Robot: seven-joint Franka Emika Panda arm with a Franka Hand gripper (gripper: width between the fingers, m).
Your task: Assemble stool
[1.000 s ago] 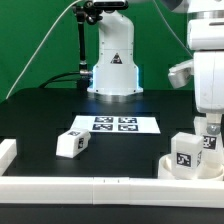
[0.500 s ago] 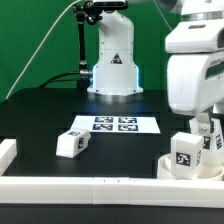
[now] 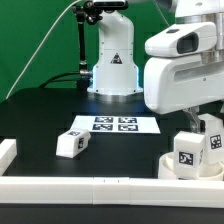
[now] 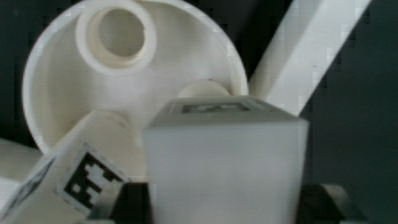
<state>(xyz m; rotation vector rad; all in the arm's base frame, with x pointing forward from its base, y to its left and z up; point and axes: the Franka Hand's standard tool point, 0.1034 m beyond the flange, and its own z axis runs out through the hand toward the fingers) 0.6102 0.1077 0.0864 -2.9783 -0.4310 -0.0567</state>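
Note:
The round white seat (image 3: 168, 164) lies at the exterior view's right, by the front rail; in the wrist view its disc (image 4: 89, 85) shows a round hole. Two tagged block legs stand on it: a front leg (image 3: 186, 152) and a rear leg (image 3: 212, 140). My gripper (image 3: 207, 123) comes down on the rear leg. In the wrist view that leg (image 4: 222, 140) fills the gap between my dark fingertips, and the gripper (image 4: 224, 212) is shut on it. The other tagged leg (image 4: 75, 180) stands close beside it. A third leg (image 3: 72, 143) lies loose on the table.
The marker board (image 3: 115, 124) lies mid-table in front of the arm's base (image 3: 112, 75). A long white rail (image 3: 90, 188) runs along the front edge, with a short end block (image 3: 6, 152) at the exterior view's left. A white bar (image 4: 317, 55) runs beside the seat, at the wrist view's right.
My hand has turned about its own axis over the seat, and its white body has swung toward the exterior view's left. The rear leg has turned with my hand; the loose leg stays where it was.

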